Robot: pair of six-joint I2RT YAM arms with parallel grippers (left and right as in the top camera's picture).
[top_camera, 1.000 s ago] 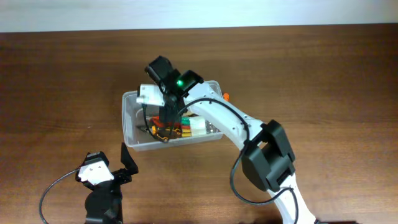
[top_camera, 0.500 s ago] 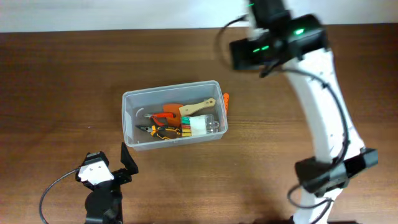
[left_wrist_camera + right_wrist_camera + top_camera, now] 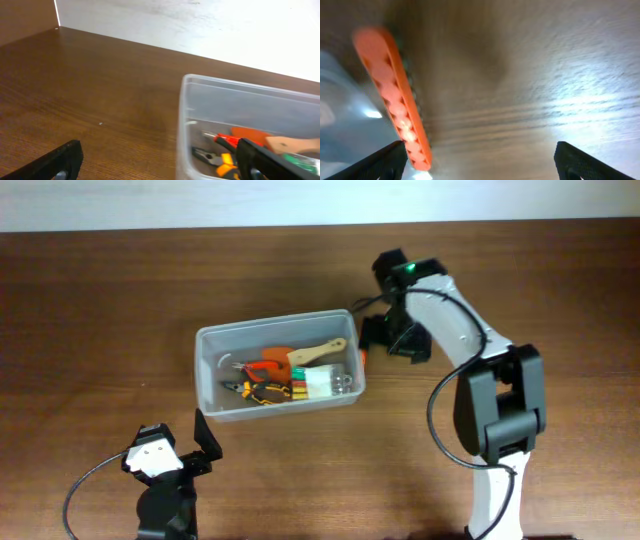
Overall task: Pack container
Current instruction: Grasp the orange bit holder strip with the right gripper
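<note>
Right gripper (image 3: 386,340), jaws spread and empty, hovers by the orange ridged strip (image 3: 395,95) at the container (image 3: 199,370) 3 o'clock wall. Centre on the strip before clamping.

We read this as a robotics lab / test bench, not a home: a left arm (image 3: 165,502) & right arm (image 3: 468,345), the latter w/ a green status LED (image 3: 407,269), sit at a dark wood-grain counter (image 3: 100,300) against a plain white wall (image 3: 210,25). The only goods we see are a clear plastic container (image 3: 275,323) w/ hand tools, e.g. pliers (image 3: 262,390), which gives it a staged, workshop-ish look.
</note>
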